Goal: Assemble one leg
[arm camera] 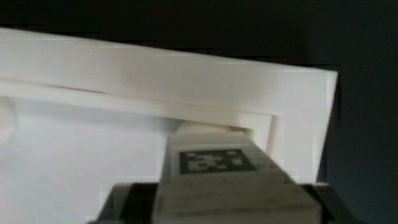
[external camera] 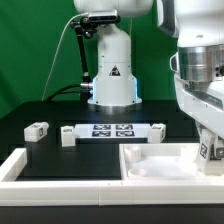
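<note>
My gripper (external camera: 208, 146) is at the exterior view's right, shut on the leg (external camera: 205, 151), a small white post with a black-and-white tag. It holds the leg upright over the right corner of the large white square piece (external camera: 150, 160). In the wrist view the leg (arm camera: 217, 158) sits between my dark fingers (arm camera: 128, 205), at my gripper (arm camera: 222, 204). Its far end is at the inner corner of the square piece (arm camera: 160, 85), just inside the raised rim. I cannot tell whether it is seated.
The marker board (external camera: 112, 130) lies mid-table. Loose white legs lie at the left (external camera: 37, 130), beside the board's left end (external camera: 68, 136) and at its right end (external camera: 157, 128). A white rail (external camera: 20, 166) runs along the front left. The robot base (external camera: 112, 70) stands behind.
</note>
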Available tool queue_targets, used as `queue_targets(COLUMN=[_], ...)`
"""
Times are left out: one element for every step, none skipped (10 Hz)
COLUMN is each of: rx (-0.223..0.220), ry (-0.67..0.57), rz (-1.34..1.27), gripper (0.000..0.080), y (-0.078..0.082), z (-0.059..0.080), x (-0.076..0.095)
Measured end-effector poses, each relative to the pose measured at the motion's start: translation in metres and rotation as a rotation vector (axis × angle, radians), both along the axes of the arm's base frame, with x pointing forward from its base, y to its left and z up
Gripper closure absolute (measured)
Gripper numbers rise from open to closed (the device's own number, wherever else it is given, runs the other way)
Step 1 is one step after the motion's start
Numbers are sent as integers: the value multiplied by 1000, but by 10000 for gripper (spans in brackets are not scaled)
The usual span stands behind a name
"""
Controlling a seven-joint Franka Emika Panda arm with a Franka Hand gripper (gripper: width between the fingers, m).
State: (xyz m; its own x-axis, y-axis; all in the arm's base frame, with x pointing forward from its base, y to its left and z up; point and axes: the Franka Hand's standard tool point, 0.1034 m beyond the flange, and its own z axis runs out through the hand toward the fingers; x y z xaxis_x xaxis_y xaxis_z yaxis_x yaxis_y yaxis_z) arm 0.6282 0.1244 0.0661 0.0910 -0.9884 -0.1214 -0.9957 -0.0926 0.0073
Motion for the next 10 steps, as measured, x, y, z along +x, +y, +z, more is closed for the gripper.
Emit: queue_targets(rx=[4,4,4,5,7,7,10,8,3,-4], ry=[4,4,2,-4,-1,-11,-29,-44,-55,-70], rz=[-59,-57,-36,14,60,132,284,409,528,648], gripper=[499,499,328,191,163,163,152,152,151,151], y=[1,1,2,2,2,2,1,2,4,5], z=[0,0,0,0,0,1,0,0,0,2], x=[0,0,0,0,0,1,1,1,0,1])
